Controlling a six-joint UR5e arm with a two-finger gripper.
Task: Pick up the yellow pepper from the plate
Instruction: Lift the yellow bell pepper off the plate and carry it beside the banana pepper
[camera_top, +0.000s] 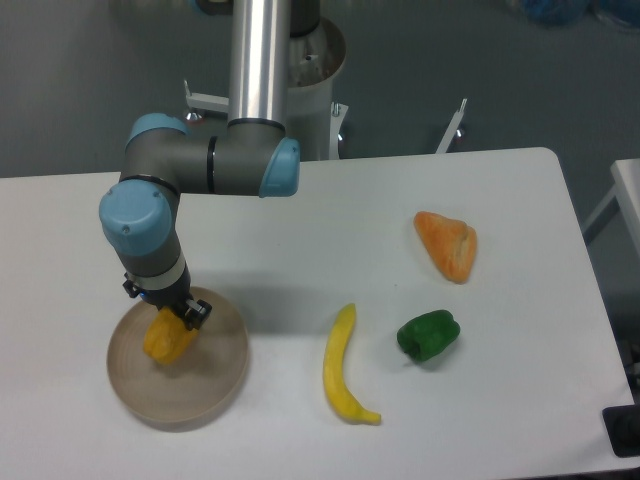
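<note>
The yellow pepper (168, 342) is a small yellow-orange lump over the left half of the round beige plate (212, 375) at the table's front left. My gripper (170, 318) comes down on the pepper from above and is shut on its upper end; the wrist hides most of the fingers. Whether the pepper still touches the plate I cannot tell.
A long yellow banana (343, 365) lies right of the plate. A green pepper (428, 335) sits further right, and an orange wedge-shaped pepper (447, 244) lies behind it. The robot's base column (262, 60) rises at the back edge.
</note>
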